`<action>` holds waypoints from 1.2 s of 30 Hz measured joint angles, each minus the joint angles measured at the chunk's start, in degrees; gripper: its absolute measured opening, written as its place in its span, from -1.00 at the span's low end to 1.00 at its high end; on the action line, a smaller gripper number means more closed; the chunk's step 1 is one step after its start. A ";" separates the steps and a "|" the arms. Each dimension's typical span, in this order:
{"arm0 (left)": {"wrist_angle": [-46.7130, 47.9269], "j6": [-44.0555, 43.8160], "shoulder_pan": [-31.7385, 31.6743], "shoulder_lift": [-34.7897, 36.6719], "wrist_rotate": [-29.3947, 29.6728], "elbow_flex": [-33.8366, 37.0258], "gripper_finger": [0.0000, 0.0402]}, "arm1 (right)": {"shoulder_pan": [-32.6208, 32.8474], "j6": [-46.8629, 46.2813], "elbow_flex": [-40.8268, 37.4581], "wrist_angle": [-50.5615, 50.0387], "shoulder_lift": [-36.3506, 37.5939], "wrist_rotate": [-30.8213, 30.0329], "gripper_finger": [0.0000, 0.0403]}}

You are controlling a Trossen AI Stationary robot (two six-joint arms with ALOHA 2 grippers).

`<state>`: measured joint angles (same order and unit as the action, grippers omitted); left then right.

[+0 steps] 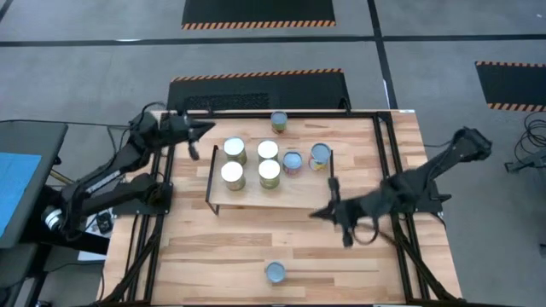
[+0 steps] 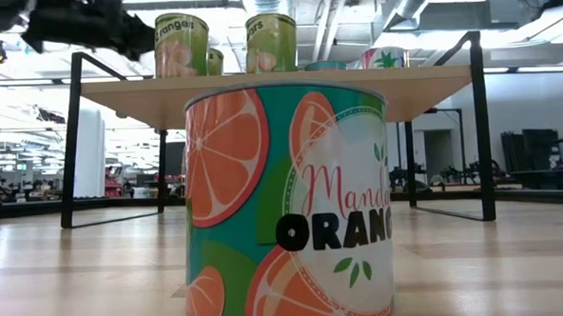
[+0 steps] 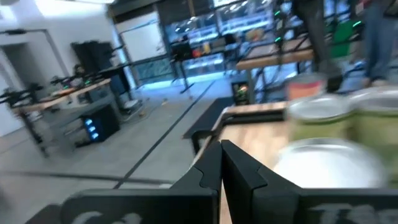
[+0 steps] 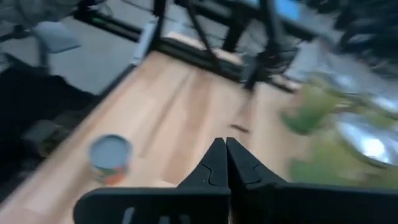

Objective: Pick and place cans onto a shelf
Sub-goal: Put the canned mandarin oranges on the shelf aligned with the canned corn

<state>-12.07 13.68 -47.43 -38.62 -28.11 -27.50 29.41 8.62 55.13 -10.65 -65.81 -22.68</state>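
High view: six cans [image 1: 269, 173] sit on the shelf [image 1: 294, 197] mid-frame; the left hand [image 1: 205, 129] and right hand [image 1: 316, 213] are both closed, empty. Low view: the near can [image 2: 288, 201] looks rigid, smooth, fairly heavy; grip its sides.

Cans [image 1: 270, 173] – shiny metal tops, glossy labels; shelf [image 1: 264, 198] – matt light wood.

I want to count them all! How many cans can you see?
8: four cream-topped cans and two silvery ones on the shelf, one behind it, one in front.
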 joint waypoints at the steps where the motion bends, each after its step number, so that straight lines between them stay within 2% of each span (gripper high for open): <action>1: 1.29 -0.66 0.82 2.39 -0.08 0.46 -1.00 | 1.24 -1.23 1.15 0.10 -2.01 -0.02 -0.99; 7: 7.68 -4.08 6.63 14.47 0.57 2.33 -1.00 | 4.65 -7.49 8.31 -2.09 -13.84 0.09 -0.99; 13: 13.58 -4.69 12.15 21.73 7.29 2.48 -1.00 | 4.42 -10.13 15.17 -2.82 -24.34 3.21 -0.91; 16: 14.70 -5.02 14.59 22.91 8.59 2.48 -1.00 | 4.11 -12.35 20.22 -5.64 -29.64 5.16 -0.87; 26: 16.81 -6.44 23.50 22.89 12.37 2.48 -1.00 | 4.21 -20.57 41.18 -25.69 -46.25 8.59 -0.66; 36: 17.65 -2.94 30.26 22.89 17.47 2.48 -1.00 | 4.15 -23.52 51.09 -31.03 -56.98 17.52 -0.30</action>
<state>5.58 10.74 -17.17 -15.73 -10.63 -25.02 33.56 -14.91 106.22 -41.68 -122.79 -5.16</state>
